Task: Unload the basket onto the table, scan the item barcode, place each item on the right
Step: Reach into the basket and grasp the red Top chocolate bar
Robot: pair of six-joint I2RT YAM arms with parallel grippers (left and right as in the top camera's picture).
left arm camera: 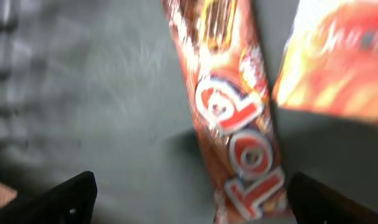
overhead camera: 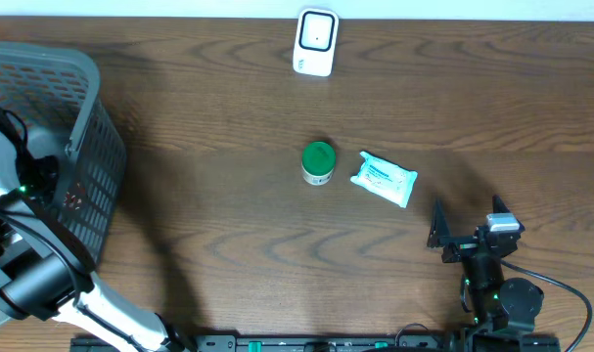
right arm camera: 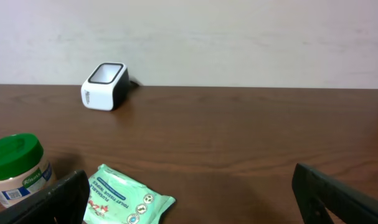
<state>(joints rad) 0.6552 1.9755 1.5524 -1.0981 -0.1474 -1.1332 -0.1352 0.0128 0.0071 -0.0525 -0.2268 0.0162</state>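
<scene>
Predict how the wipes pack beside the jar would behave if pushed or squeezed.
The wipes pack looks soft and crinkled, so it would probably give when squeezed. Lying flat on the table, it should slide, not roll.

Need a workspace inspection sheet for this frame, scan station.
Surface: brown wooden table.
Job's things: white scanner at the far edge; green-lidded jar beside wipes pack, mid-table; orange snack packets in grey basket.
Clutter: nothing seen.
Grippers: left gripper open above the packets; right gripper open, empty, near the wipes pack.
Cables: black cable at the right arm's base.
Surroundings: pale wall behind the table.
</scene>
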